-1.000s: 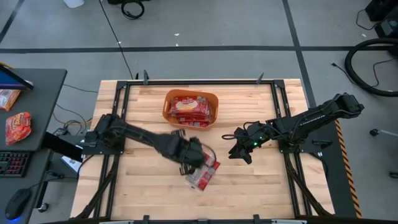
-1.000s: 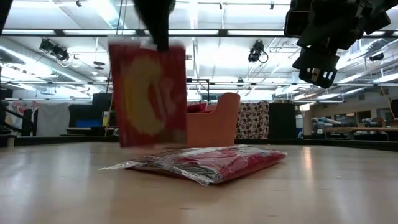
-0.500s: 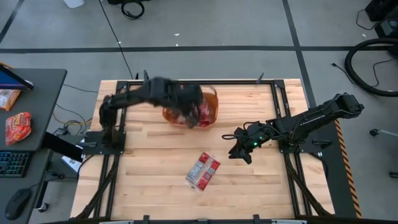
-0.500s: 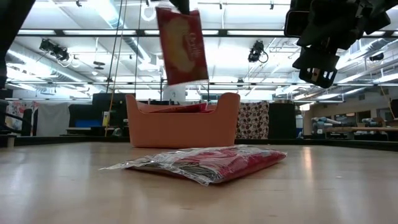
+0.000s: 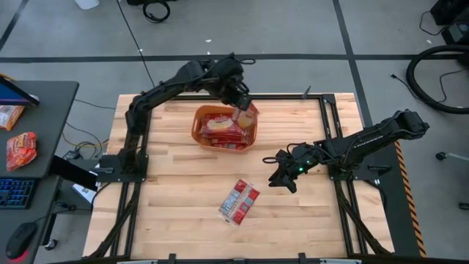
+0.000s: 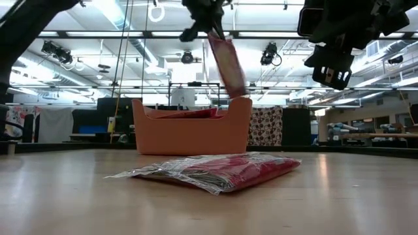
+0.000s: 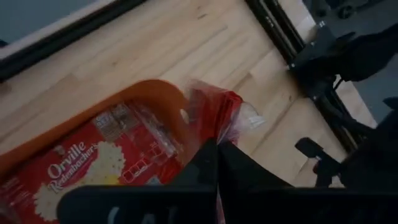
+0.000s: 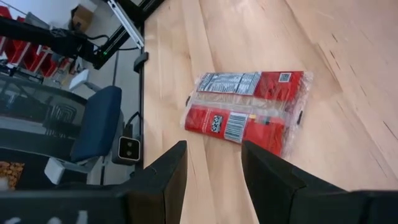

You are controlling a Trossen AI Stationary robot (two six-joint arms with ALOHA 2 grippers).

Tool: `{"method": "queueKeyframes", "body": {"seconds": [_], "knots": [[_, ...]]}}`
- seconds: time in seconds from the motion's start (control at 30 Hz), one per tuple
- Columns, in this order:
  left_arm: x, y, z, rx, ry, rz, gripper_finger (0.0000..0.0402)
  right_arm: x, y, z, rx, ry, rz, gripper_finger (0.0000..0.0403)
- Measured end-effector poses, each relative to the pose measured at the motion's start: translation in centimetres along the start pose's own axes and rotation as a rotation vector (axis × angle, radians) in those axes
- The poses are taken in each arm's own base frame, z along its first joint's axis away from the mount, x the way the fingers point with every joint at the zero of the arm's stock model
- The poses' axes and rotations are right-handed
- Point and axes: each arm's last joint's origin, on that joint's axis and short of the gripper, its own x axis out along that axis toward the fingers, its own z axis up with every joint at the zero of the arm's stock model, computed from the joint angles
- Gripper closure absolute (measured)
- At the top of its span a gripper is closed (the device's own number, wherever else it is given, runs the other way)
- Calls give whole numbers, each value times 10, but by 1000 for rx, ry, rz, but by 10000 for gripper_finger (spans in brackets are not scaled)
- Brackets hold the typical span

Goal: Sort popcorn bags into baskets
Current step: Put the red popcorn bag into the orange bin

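My left gripper (image 5: pixel 240 101) is shut on one red popcorn bag (image 5: pixel 247 115) above the right end of the orange tub (image 5: pixel 198 133). The low view shows that bag (image 6: pixel 227 65) hanging tilted over the tub's right wall (image 6: pixel 240 124). Several red bags (image 5: pixel 220 126) lie stacked flat inside the tub. Another bag (image 5: pixel 239 202) lies flat on the table, nearer than the tub. My right gripper (image 5: pixel 283 177) hovers open above the table to the right of that bag, which shows in its wrist view (image 8: pixel 249 111). My left gripper pinches the bag's upper edge (image 6: pixel 214 40) between its two fingers (image 7: pixel 208 163), coming from above. The bag is lifted clear and hangs tilted below the fingers. Its lower end (image 6: pixel 238 90) is just above the tub's right rim; I cannot tell whether it touches.
Black frame rails run along the table's left and right sides (image 5: pixel 344 183). A grey desk to the table's left carries a larger orange-red packet (image 5: pixel 20 149) and a keyboard. Bare wood lies around the flat bag (image 6: pixel 215 171).
My left gripper, shut on the bag throughout, has carried it from just above the table's middle up and toward the far edge, then rightward over the tub's right end. The bag has turned from face-on to edge-on and tilted. The right arm has kept still.
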Motion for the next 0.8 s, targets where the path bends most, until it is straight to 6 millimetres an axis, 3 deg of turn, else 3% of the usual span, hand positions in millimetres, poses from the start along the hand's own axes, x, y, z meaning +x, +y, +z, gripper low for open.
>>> {"method": "queueKeyframes", "body": {"seconds": [0.17,0.33,0.67,0.8], "knots": [[25,19,3,-25,96,62,398,0,0,0,5,5,1,245],[39,47,-4,17,235,293,398,0,0,-1,5,15,10,245],[37,64,-1,127,230,508,396,0,1,0,19,11,25,245],[44,68,-2,146,252,575,365,0,2,0,26,9,30,245]]}}
